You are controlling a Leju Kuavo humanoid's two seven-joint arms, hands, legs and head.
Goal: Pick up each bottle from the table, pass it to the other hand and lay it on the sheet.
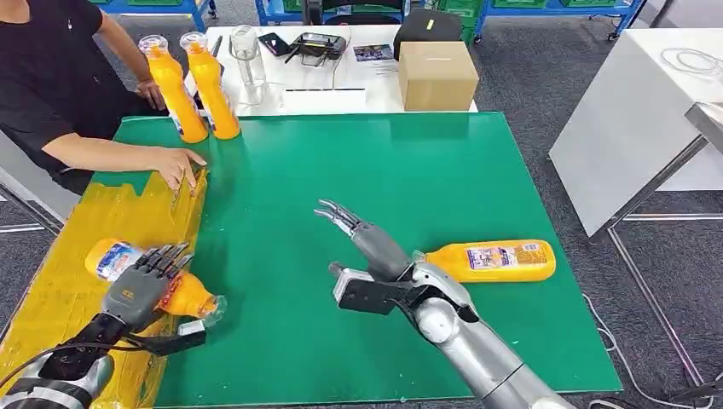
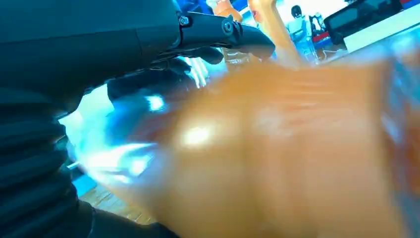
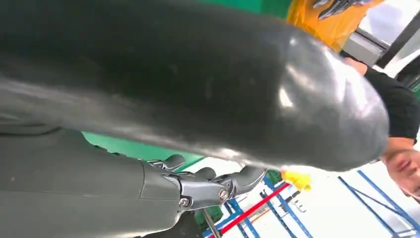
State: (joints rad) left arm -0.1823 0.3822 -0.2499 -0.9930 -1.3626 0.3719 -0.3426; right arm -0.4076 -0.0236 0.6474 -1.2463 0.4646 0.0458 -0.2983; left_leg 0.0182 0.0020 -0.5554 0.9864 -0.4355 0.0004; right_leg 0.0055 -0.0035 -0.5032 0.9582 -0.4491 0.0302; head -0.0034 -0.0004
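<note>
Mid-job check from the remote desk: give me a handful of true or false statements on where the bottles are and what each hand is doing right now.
1. The left hand is on a bottle lying over the yellow sheet. True.
2. The right hand holds a bottle. False: its fingers are spread and hold nothing; the bottle by the right arm lies on the green mat.
3. Two bottles stand upright at the mat's far left corner. True.
4. All bottles are already on the sheet. False: one lies on the mat and two stand at the far corner.
5. A person's hand rests at the far end of the sheet. True.
</note>
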